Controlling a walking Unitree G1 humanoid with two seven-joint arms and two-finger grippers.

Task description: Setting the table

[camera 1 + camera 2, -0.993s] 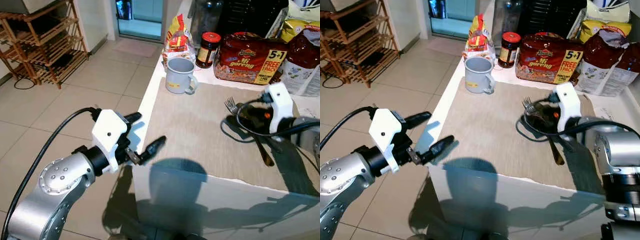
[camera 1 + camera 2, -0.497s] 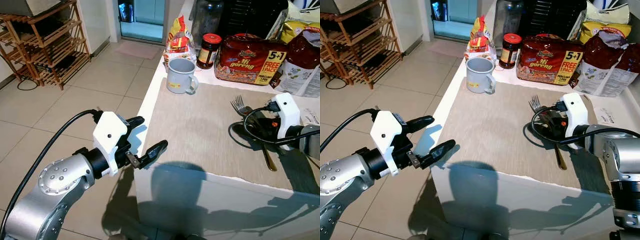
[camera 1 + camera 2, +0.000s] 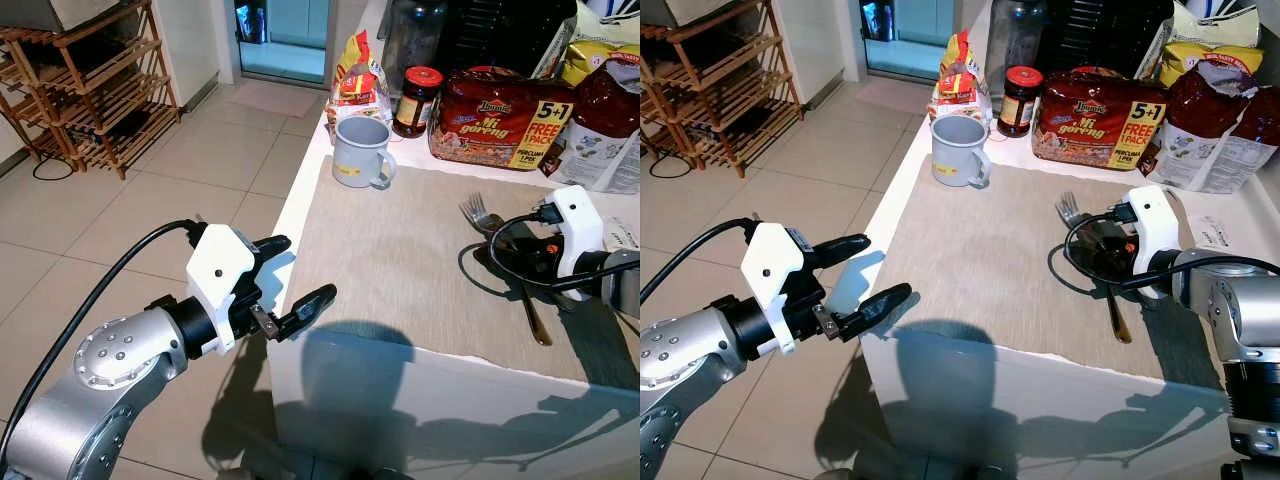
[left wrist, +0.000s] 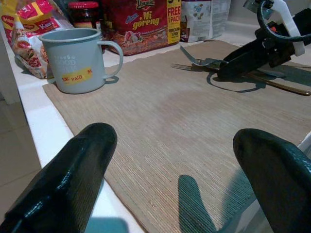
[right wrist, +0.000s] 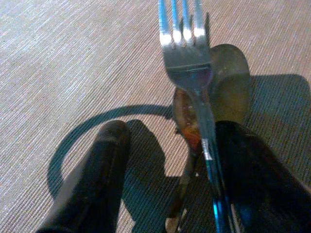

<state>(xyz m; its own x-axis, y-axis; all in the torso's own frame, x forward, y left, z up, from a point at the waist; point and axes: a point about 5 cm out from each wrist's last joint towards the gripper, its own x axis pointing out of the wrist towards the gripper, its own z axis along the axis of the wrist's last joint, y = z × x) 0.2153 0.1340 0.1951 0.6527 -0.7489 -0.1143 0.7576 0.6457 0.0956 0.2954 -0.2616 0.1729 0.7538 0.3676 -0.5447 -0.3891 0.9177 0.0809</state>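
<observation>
Placemat [image 3: 400, 250]: beige-tan, fine woven ribbing, on a white table [image 3: 300, 190]. Mug [image 3: 360, 150] on the placemat's far left corner: grey-blue, yellow sticker. Fork [image 5: 187, 53] on the placemat: bright silver; spoon [image 5: 228, 82] beneath it: dull bronze-brown. Jar [image 3: 417, 98] behind the mug: dark contents, red lid. Noodle pack [image 3: 500, 115] beside the jar: dark red, yellow panel. Left claw [image 3: 285, 275] and right claw [image 5: 167, 141]: black fingers, white housings. Floor [image 3: 150, 200]: pale beige tiles.
</observation>
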